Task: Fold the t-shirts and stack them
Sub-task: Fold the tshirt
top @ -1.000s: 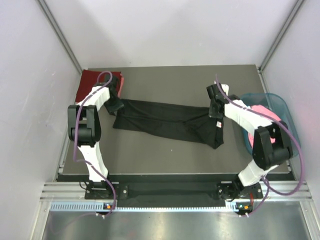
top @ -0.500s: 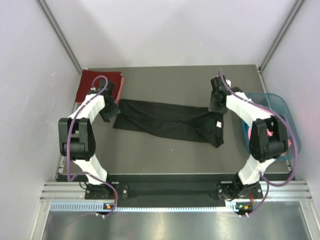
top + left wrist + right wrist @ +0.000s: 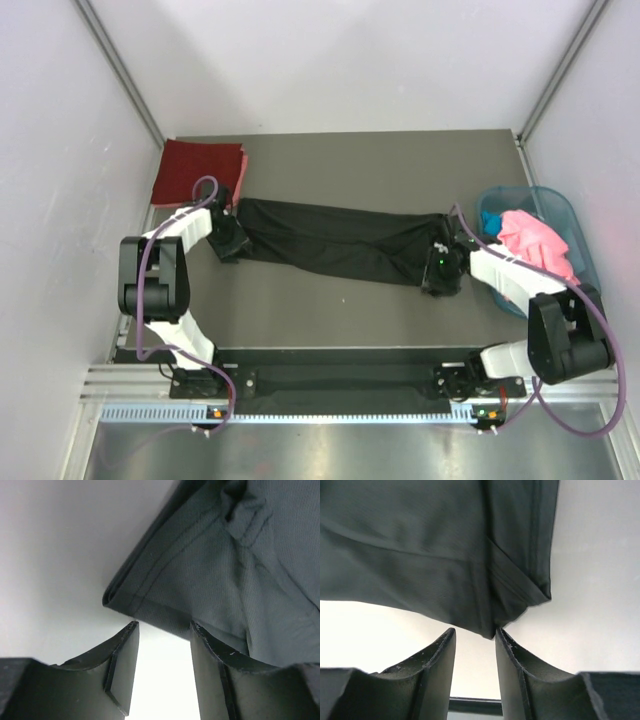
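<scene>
Pickup stage: black shirt [image 3: 340,243] lies stretched flat across the tabletop [image 3: 330,315]. Both our jaws sit part-open and empty at its two ends. Next we pinch those corners.

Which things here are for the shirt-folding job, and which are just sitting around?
For the job:
- black t-shirt, stretched out across the table
- dark red t-shirt, folded at the far left corner
- pink t-shirt and blue cloth, in the basket

Just sitting around:
- teal basket
- the table
</scene>
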